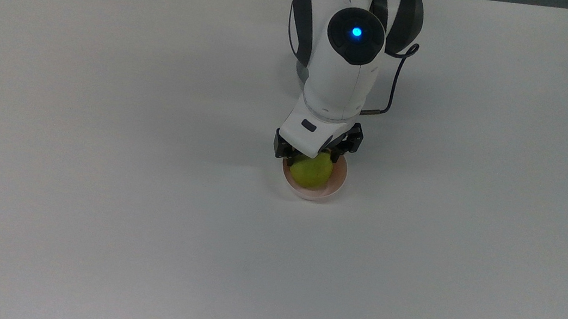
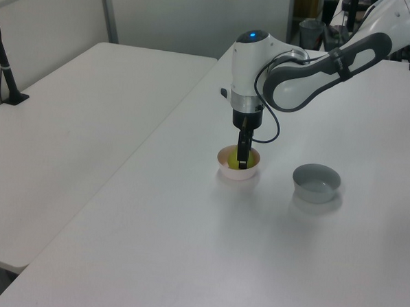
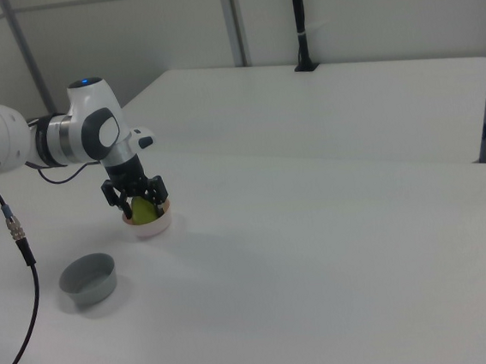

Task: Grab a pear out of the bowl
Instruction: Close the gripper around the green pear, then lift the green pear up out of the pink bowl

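From the top view, the pincer (image 1: 316, 153) is reaching down into the pink bowl (image 1: 338, 180), its two dark fingers (image 1: 282, 147) sitting on either side of the pear (image 1: 311, 171) and starting to close on it. The pear is lying directly under the pincer, low inside the bowl, so the lift itself looks not yet finished.

In the left view, the pincer (image 2: 243, 157) is hanging straight down into the bowl (image 2: 229, 170), with a grey bowl (image 2: 316, 183) standing well apart on the white counter (image 2: 186, 249).

From the right view, the pincer (image 3: 139, 206) is straddling the pear (image 3: 143, 209) just above the bowl (image 3: 150, 227). I would say the grip is still being made, and raising the fruit clear comes after.
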